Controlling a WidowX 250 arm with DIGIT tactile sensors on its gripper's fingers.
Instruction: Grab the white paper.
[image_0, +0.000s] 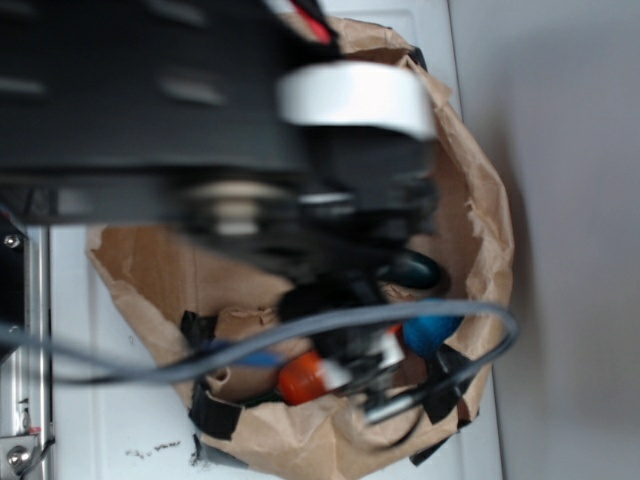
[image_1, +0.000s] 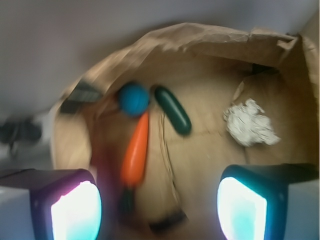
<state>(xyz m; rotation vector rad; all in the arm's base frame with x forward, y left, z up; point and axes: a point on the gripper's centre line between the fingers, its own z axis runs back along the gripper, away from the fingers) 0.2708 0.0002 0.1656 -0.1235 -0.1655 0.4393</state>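
The white paper (image_1: 250, 123) is a crumpled off-white wad lying on the brown paper floor at the right of the wrist view, above and just beyond my right finger. My gripper (image_1: 159, 210) is open and empty, its two glowing pads wide apart at the bottom corners, hovering above the bag's floor. In the exterior view the dark arm covers most of the bag, my gripper (image_0: 350, 355) is blurred among cables, and the white paper is hidden there.
A brown paper bag lining (image_1: 200, 37) walls the bin (image_0: 480, 210). Inside lie a blue ball (image_1: 133, 98) (image_0: 432, 332), an orange carrot (image_1: 136, 150) (image_0: 305, 377) and a dark green pickle (image_1: 173, 109). A grey cable (image_0: 150, 368) loops across. Black tape (image_0: 212, 408) holds the bag's rim.
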